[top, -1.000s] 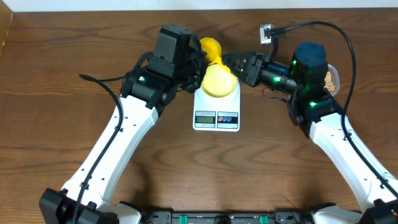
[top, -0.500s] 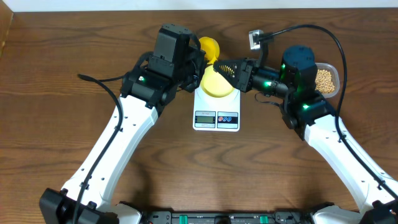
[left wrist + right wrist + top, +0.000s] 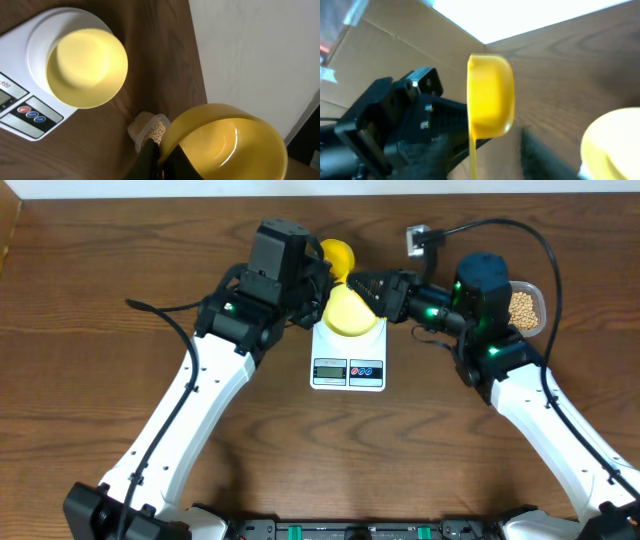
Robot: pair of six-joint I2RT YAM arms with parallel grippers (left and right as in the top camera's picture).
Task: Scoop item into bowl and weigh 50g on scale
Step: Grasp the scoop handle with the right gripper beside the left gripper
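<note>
Filling the overhead view is the brown table [image 3: 90, 380], with both arms leaning in toward its upper middle. Just above centre sits the scale [image 3: 348, 370], and the bowl [image 3: 350, 313] rests on its platform; it looks empty from the left wrist camera. The left gripper [image 3: 312, 280], just upper left of the bowl, has its jaws closed on the handle of the scoop [image 3: 337, 254]. The scoop's cup lies beyond the scale's top edge and also looks empty. The right gripper [image 3: 368, 284] points in from the right, just upper right of the bowl. Its jaws stand apart, blurred on either side of the scoop's handle in its own camera — touching or not, I can't tell. At the upper right, behind the right arm, the tub [image 3: 543, 305] holds the beans [image 3: 521, 308].
</note>
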